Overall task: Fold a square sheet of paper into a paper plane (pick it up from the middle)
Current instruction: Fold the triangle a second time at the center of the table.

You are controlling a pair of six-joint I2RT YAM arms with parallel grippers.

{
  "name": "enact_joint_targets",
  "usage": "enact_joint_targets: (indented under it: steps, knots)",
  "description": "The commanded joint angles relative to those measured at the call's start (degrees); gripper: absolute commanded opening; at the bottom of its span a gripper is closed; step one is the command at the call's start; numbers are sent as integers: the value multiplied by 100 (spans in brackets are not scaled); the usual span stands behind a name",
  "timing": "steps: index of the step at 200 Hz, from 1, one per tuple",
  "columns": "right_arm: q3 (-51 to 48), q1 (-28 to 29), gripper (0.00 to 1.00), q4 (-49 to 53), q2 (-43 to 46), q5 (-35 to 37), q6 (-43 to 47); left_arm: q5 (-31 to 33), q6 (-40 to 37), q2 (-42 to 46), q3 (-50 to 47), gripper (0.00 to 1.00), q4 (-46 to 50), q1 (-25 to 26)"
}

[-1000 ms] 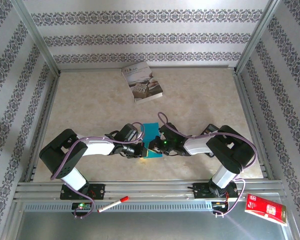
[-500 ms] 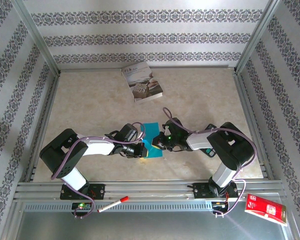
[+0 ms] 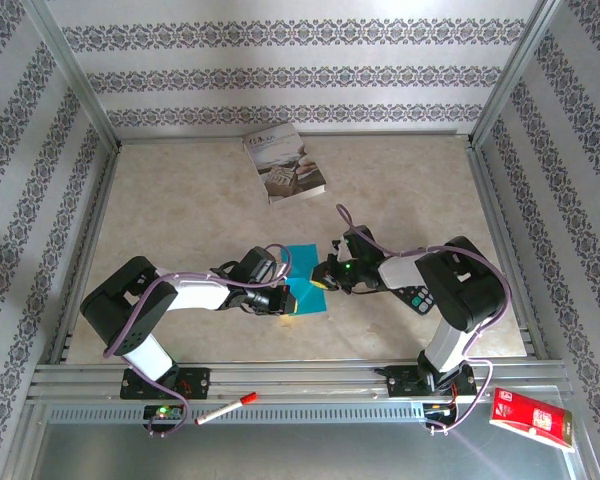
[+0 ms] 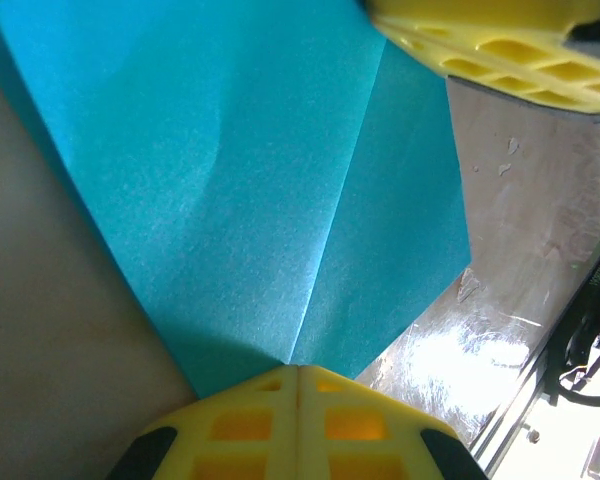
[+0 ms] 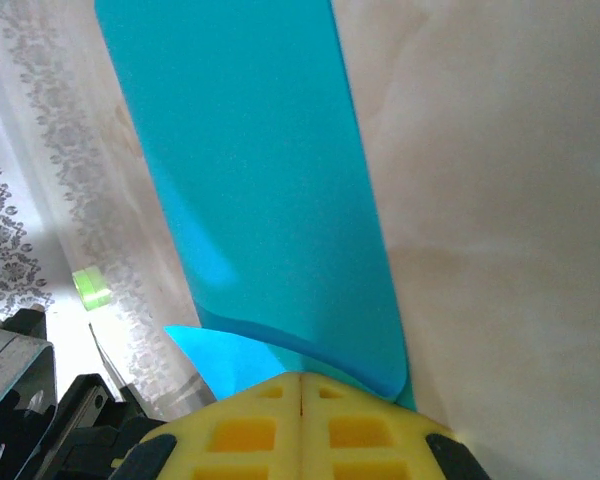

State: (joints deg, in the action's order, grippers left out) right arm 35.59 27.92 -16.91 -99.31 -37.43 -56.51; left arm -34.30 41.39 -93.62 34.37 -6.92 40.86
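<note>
Pinching creased teal sheet of paper (image 3: 302,266) from one side: left jaws clenched on near-left edge, right jaws shut, sliding along fold toward right edge. Noting book (image 3: 284,163) far on bench (image 3: 410,190).

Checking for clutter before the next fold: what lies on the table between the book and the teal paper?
Nothing: the top view shows bare table between book and teal paper.

Beige marbled table (image 3: 180,200), 1 grey-white book (image 3: 284,163) far back, 1 teal square sheet of paper (image 3: 302,266) nearer
</note>
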Motion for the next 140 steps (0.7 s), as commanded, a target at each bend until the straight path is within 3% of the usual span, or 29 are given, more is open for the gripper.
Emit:
enact_joint_targets:
  steps: [1,57,89,113,140]
  knots:
    - [112,-433,5,415,-269,1048,273,565,-192,-420,-418,0,1472,27]
    - [368,-872,5,790,-192,1041,492,543,-224,-402,-319,0,1518,27]
    - [483,-981,5,985,338,893,639,521,-177,-355,-262,0,1507,27]
    - [247,-703,5,1057,959,966,521,535,-152,-301,-229,0,1508,27]
    - [-81,27,5,934,1255,1132,181,512,-116,-288,-196,0,1482,29]
